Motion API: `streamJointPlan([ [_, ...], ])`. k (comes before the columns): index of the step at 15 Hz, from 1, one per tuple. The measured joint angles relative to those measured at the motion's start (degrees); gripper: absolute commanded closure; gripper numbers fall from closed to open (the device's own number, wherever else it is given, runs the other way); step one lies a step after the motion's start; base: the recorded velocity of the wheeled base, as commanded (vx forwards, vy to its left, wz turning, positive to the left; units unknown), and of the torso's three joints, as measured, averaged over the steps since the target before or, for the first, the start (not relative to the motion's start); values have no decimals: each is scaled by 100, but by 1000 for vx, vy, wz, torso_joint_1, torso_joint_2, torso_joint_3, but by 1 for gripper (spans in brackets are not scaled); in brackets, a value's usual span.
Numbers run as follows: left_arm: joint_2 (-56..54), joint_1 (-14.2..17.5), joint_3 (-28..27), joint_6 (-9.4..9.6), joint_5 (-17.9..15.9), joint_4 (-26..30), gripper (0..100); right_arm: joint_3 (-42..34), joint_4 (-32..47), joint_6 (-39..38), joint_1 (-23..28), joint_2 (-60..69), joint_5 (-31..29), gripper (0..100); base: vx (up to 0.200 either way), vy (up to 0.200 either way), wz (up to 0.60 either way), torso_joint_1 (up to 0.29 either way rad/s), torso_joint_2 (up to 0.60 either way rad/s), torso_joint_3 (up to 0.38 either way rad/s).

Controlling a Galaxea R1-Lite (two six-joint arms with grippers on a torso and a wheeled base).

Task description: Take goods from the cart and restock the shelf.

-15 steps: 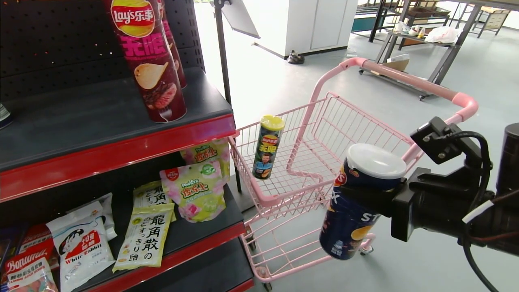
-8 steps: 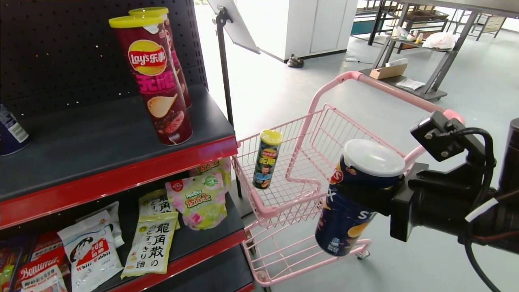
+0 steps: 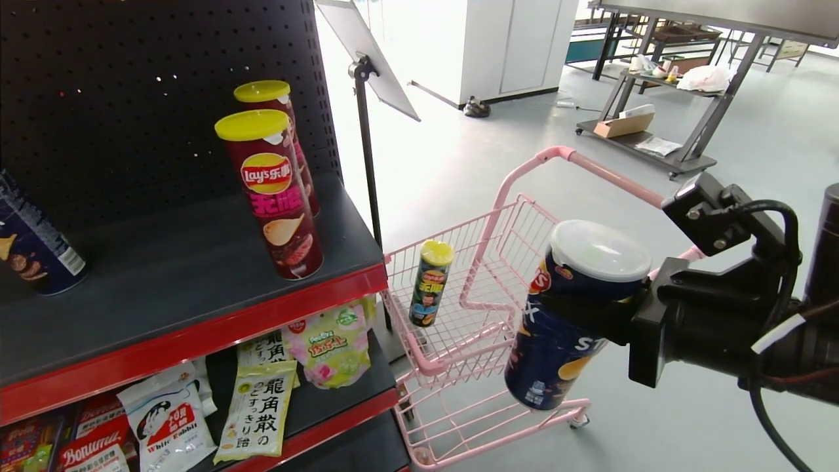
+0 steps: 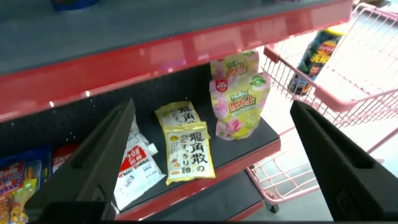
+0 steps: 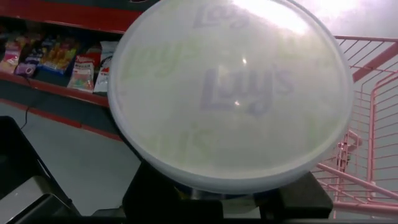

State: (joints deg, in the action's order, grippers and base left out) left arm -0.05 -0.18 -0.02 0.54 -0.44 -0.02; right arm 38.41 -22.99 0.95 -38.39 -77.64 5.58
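**Spotter:** Where do things stand, left to right?

**Me:** On the upper shelf (image 3: pixel 164 275) a dark blue can (image 3: pixel 33 242) stands at the far left. Two maroon cans (image 3: pixel 275 196) stand upright at the right end, one behind the other. Bare board lies between them, and I judge that is where my load belongs. My left jaws are spread wide apart and hold nothing, facing the snack bags (image 4: pixel 189 152) on the lower shelf.

**Spotter:** And the cart?

**Me:** The pink cart (image 3: pixel 593 165) sits just right of the shelf, with a small green can (image 3: pixel 429 283) upright in its basket. Right of that, the blue can (image 3: pixel 557 354) hangs in the air, well apart from the shelf. My right jaws are clamped on it from the side, just under its white lid (image 3: pixel 600 252).

**Spotter:** Why grip so high?

**Me:** I reckon it leaves the base free to land flat on the board. The long axis is near upright, lid up. The top leans right and the base is swung left towards the cart, so I'd straighten it before setting down.
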Motion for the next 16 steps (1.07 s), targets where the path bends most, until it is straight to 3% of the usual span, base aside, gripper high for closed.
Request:
streamJointPlan([
  [3,0,0,0,6,0,2,0,6,-2,9,0,-4,-9,100,0,0,400,165,-404,-245],
  [10,0,2,2,6,0,2,0,-7,-5,16,5,-2,-6,100,0,0,600,16,-25,-17],
  [16,0,7,2,12,0,2,0,-171,-27,16,33,72,38,100,0,0,0,0,0,0],
])
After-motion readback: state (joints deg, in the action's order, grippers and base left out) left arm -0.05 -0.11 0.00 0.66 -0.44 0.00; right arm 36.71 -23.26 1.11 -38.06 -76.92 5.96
